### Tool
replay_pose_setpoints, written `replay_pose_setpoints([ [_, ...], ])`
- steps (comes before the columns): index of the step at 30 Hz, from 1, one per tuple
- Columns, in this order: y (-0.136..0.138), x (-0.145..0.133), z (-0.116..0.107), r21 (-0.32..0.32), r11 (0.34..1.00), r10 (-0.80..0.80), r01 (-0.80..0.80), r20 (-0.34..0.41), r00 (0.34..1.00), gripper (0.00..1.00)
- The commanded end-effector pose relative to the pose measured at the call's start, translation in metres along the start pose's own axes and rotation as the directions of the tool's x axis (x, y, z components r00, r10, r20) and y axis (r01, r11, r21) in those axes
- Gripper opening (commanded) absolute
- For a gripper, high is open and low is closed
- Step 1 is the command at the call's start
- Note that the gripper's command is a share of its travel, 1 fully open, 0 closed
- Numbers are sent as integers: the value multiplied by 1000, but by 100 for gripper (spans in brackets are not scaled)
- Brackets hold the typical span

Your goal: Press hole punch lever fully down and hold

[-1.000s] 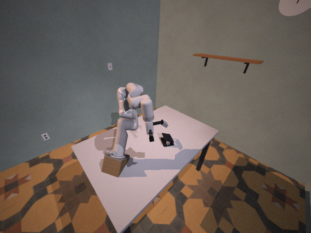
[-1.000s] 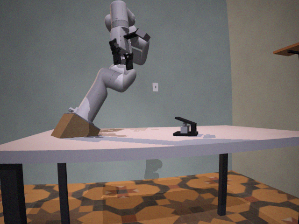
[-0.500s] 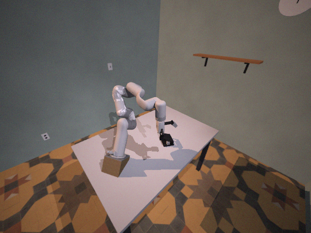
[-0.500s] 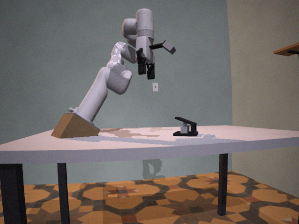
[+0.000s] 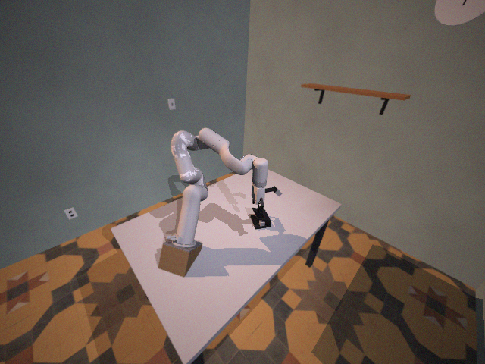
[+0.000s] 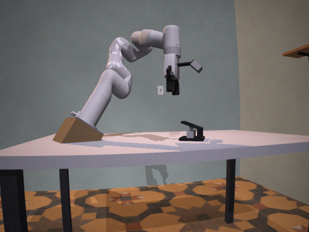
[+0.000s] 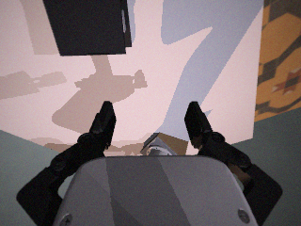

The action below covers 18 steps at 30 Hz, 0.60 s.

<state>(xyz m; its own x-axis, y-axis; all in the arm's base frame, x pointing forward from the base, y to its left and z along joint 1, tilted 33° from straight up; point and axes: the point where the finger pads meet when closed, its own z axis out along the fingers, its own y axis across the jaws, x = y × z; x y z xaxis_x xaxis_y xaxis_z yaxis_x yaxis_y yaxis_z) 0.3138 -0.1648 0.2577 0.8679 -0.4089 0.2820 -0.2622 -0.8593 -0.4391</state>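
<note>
The black hole punch (image 6: 191, 131) stands upright on the white table, its lever (image 6: 189, 123) raised and slanting up to the left. It also shows in the top view (image 5: 261, 219) and as a dark block at the top left of the wrist view (image 7: 91, 25). My gripper (image 6: 173, 93) points down, open and empty, in the air well above the punch and a little to its left. In the wrist view its two black fingers stand wide apart over bare table.
The arm's wooden base block (image 6: 77, 130) sits at the table's left. The table's right edge (image 7: 258, 75) lies well away from the punch, with patterned floor beyond. A wall shelf (image 5: 355, 92) hangs high on the right wall, far from the arm.
</note>
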Motion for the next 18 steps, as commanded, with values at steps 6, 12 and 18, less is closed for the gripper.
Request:
replay_pose_setpoints([
  [6, -72, 29, 32, 21, 999, -27, 27, 11, 1000, 100],
  [12, -93, 33, 40, 31, 999, -34, 34, 14, 999, 100],
  [18, -94, 33, 40, 32, 999, -34, 34, 14, 999, 0],
])
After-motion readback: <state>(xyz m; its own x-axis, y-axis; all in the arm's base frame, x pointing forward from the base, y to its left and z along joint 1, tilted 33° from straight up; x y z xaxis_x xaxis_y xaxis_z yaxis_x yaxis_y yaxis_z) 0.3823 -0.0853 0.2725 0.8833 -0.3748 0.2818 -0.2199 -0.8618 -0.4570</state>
